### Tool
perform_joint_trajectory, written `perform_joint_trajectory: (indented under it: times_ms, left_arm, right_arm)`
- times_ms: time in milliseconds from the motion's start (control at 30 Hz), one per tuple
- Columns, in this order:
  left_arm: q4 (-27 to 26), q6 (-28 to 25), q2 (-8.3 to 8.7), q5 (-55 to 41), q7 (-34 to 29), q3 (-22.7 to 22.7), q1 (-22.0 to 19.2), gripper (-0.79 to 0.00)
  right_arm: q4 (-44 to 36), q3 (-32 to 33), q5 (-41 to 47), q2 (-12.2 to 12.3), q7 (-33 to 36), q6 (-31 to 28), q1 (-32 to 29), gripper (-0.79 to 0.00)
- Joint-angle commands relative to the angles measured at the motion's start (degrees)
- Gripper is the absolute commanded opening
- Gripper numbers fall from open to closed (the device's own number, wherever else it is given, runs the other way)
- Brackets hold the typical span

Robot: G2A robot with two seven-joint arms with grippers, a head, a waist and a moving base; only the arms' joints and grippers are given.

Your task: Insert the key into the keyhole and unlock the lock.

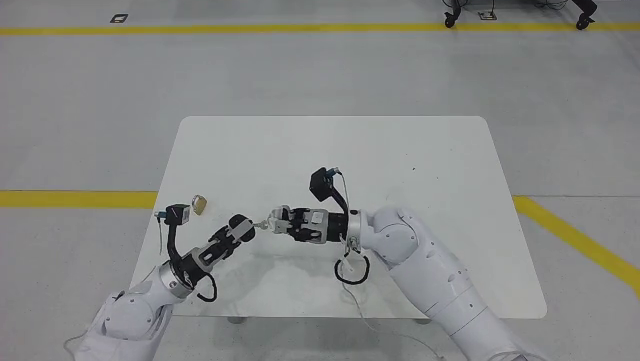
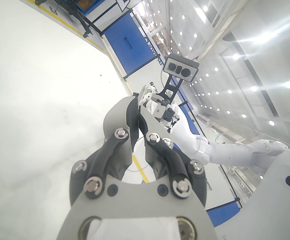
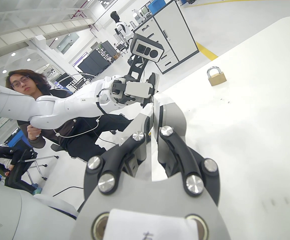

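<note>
Over the near left part of the counter [image 1: 420,161], the left gripper [image 1: 244,227] and the right gripper [image 1: 278,221] meet almost tip to tip. The left gripper is clenched, with a small key held at its tips. The right gripper is clenched too, and the small pale key [image 1: 262,225] appears to stick out from its tips toward the left one, though the hold itself is too small to see clearly. Farther back, close to the counter's left edge, the brass padlock [image 1: 200,203] stands upright with its shackle up, apart from both grippers.
</note>
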Motion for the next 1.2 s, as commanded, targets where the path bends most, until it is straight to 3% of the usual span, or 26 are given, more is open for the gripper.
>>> perform_joint_trajectory:
  times_ms: [0, 567, 967, 1167]
  left_arm:
    - [-0.1, -0.1, 0.03, 0.0, 0.0, 0.2, 0.0, -0.785]
    - [-0.2, -0.9, 0.45, -0.4, 0.1, 0.6, 0.1, -0.785]
    - [0.1, -1.3, 0.62, 1.2, 1.0, 1.2, -0.4, -0.785]
    - [0.3, -1.4, 0.71, 1.3, 1.3, 1.5, -0.4, -0.785]
  right_arm:
    - [0.0, -0.2, 0.8, 0.0, 1.0, 0.2, 0.1, -0.650]
    - [0.6, 1.1, 1.4, 0.5, 1.1, 1.0, 0.5, -0.591]
    - [0.4, -0.6, 3.7, 0.3, 3.5, 1.4, 0.7, -0.616]
    - [1.6, -1.7, 4.8, 0.0, 3.8, 0.7, 1.7, -0.677]
